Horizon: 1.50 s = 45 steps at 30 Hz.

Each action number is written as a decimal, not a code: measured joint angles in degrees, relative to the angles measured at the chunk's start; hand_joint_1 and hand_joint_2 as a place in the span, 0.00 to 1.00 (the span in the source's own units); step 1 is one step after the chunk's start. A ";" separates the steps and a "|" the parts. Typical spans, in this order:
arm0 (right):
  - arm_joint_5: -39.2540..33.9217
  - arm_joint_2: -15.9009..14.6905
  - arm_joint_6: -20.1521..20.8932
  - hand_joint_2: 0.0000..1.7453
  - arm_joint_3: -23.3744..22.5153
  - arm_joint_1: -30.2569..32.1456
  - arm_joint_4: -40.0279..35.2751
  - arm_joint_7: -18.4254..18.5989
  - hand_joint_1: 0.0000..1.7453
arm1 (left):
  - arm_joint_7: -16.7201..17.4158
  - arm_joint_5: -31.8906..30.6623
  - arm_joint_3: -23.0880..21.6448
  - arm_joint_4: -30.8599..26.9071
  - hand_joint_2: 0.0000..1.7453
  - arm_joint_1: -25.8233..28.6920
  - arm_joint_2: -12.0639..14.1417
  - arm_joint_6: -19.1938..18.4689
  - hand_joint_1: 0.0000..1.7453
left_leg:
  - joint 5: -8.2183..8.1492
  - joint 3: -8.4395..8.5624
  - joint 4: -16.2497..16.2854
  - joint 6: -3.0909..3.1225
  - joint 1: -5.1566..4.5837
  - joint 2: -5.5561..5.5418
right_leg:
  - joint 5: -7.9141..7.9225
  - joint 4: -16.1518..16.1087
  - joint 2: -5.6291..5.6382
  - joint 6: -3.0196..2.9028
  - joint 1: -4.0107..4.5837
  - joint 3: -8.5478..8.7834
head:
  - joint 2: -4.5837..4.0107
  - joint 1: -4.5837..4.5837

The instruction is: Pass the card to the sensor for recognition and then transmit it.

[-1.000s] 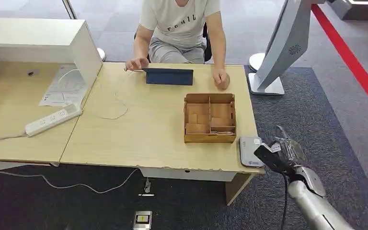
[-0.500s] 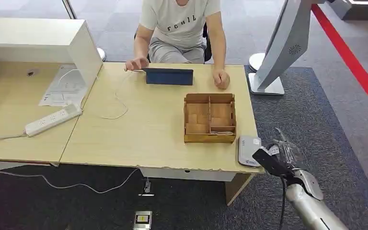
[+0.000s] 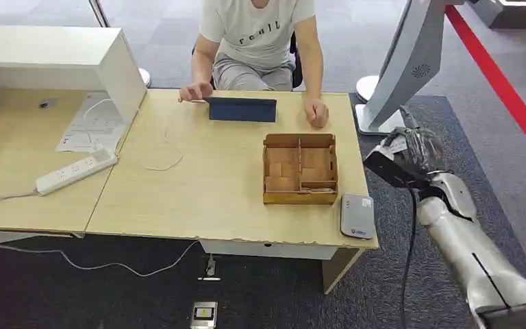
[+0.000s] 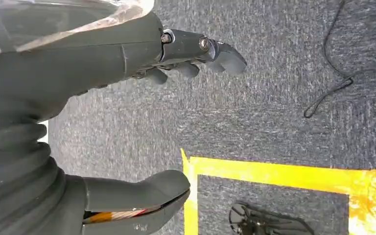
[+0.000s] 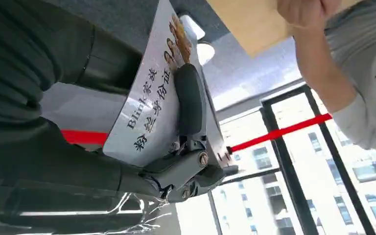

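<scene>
The right hand is raised off the table's right edge, at about three o'clock from the wooden compartment box, and pinches the card between thumb and fingers (printed text and small portraits show on its white face). The grey sensor lies flat on the table near its front right corner, at roughly seven o'clock from that hand and well apart from it. The left hand hangs over grey carpet, fingers spread, holding nothing. A person sits at twelve o'clock behind a dark tablet.
</scene>
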 joint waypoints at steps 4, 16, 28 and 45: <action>1.77 2.29 0.98 1.00 1.88 -3.62 -0.24 1.61 1.00 | -3.56 -1.25 -0.89 0.00 1.00 -0.26 -0.09 -1.15 0.00 | 0.00 -0.01 0.00 0.00 0.01 -0.01 | 0.00 0.01 0.00 0.00 0.01 -0.02 | 0.00 0.00; 6.43 7.61 0.81 1.00 6.62 -7.72 2.19 5.42 1.00 | -6.53 -0.98 -2.82 0.00 0.00 -1.21 -1.09 -3.26 0.00 | 0.00 -0.02 0.00 0.00 0.00 -0.01 | 0.00 0.00 0.00 0.00 0.00 -0.01 | 0.00 0.00; 8.70 9.90 1.86 1.00 9.22 -10.17 4.22 7.04 1.00 | -2.84 2.01 -3.30 0.00 0.00 -0.92 -2.43 -7.52 0.00 | 0.01 -0.02 0.00 -0.01 0.01 -0.01 | 0.00 0.01 0.00 0.00 0.01 -0.03 | 0.00 0.02; 10.64 9.27 0.42 0.00 10.82 -9.85 5.99 7.02 0.00 | -2.99 2.10 -3.34 0.00 1.00 -0.15 -2.86 -6.01 0.00 | 0.00 0.01 0.00 -0.01 0.01 0.00 | 0.00 0.01 0.00 0.00 0.01 -0.04 | 0.00 0.02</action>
